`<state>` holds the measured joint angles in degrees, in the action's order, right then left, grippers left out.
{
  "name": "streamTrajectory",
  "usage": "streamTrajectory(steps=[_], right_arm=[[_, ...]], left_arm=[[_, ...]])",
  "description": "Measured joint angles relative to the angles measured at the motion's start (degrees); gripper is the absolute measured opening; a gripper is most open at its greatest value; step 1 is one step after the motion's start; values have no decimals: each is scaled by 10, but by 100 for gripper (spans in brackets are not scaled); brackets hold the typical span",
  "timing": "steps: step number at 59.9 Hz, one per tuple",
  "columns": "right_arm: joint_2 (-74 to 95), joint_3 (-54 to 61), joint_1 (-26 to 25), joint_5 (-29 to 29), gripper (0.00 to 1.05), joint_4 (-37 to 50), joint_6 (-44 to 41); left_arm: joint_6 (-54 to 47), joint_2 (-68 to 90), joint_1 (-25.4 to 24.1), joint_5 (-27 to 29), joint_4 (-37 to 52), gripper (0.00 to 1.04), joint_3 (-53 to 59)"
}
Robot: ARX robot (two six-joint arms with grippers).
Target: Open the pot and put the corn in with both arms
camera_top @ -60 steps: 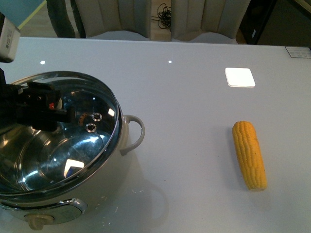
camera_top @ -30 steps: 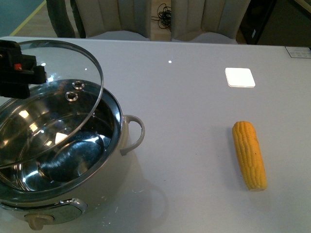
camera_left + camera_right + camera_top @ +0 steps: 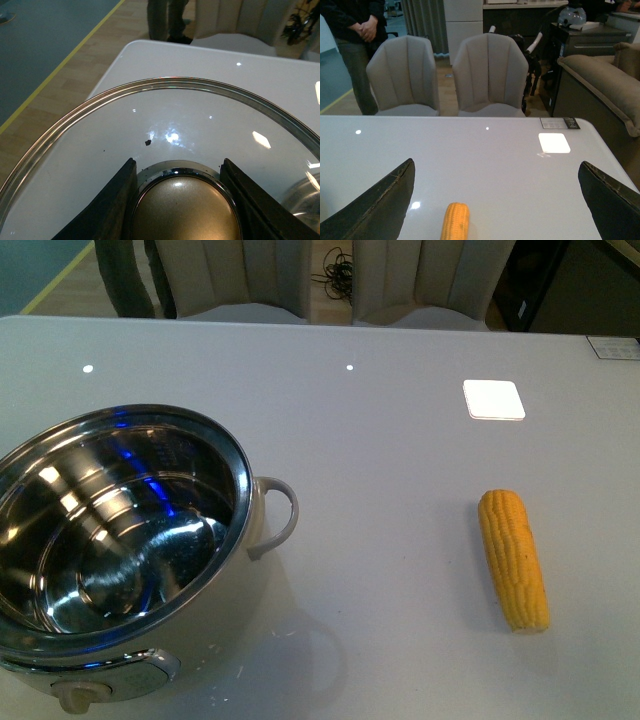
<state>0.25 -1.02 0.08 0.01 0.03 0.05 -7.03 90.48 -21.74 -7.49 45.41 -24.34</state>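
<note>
The pale grey tabletop fills the front view, and neither arm shows there. Beyond its far edge stand 2 grey padded chairs, with a person standing past the far left corner. The pot sits at the near left corner of the tabletop, uncovered, its shiny steel inside bare apart from reflections. The pot's looped handle points toward the middle of the tabletop and its control knob faces the near edge. The glass lid is off the pot and appears only in the left wrist view, held up in the air with the tabletop's left edge and the wooden floor showing through the glass. The left pincer is clamped on the lid's brass-coloured lid knob, with 1 black finger pressed against each side of it. In the right wrist view the right pincer hangs above the tabletop with its 2 black fingers spread wide apart and nothing between them in the air. The corn lies flat on the tabletop near the right edge, well apart from the pot, its length running roughly from the near edge toward the far edge; in the right wrist view it lies below the gap between the fingers. A bright white square shows on the tabletop between the corn and the far edge.
</note>
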Motion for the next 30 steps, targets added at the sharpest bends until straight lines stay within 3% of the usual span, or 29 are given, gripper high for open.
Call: streamTrajectory(steps=[13,30], right_arm=[[0,0,0,0,96,0,0],[0,0,0,0,96,0,0]], left_arm=[[-14,88,-106,-37,37,44,-34],[-14,237,-170,-61,101,44,-106]])
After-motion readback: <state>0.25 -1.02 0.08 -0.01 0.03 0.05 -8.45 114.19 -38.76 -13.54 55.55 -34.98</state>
